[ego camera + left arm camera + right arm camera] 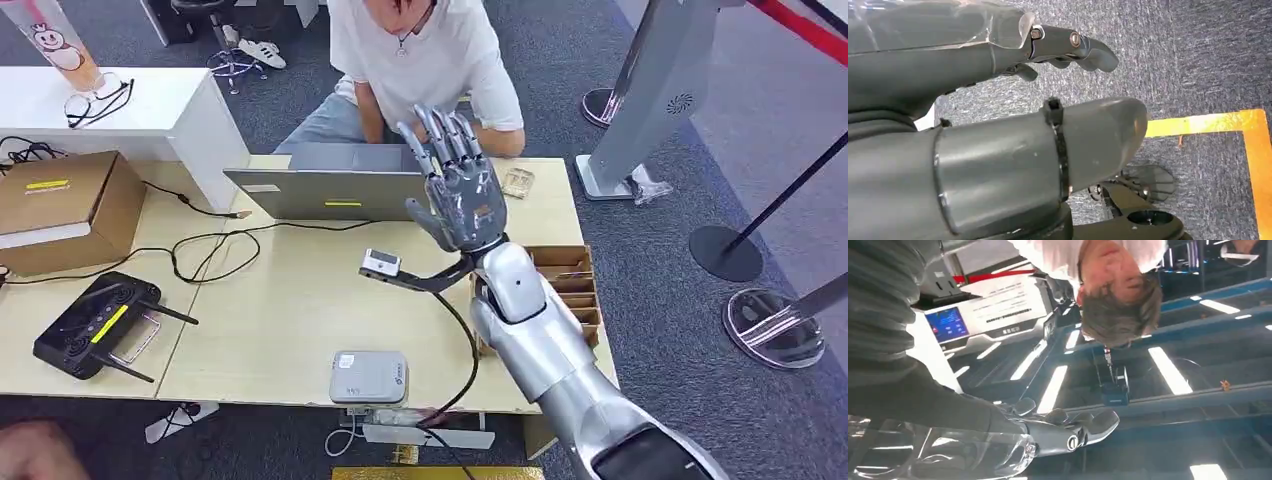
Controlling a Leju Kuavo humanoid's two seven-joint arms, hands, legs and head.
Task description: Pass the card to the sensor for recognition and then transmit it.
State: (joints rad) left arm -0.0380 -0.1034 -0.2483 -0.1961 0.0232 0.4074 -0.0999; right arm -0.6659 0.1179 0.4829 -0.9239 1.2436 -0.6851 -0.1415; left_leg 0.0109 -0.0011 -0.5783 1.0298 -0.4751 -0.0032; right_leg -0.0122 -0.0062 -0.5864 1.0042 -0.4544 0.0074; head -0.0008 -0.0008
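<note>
Silver right robot hand (460, 190) raised, fingers spread, empty; left robot hand (998, 100) likewise empty. Small tan flat card (517, 182) at three o'clock: likely light, stiff, slick; edge pinch advised.

A light wooden table (290, 300) carries an open grey laptop (330, 190) at its far edge, a cardboard box (60, 210) and a black remote controller on the left, a small grey box (369, 376) near the front, and a wooden tray (575, 285) on the right.
</note>
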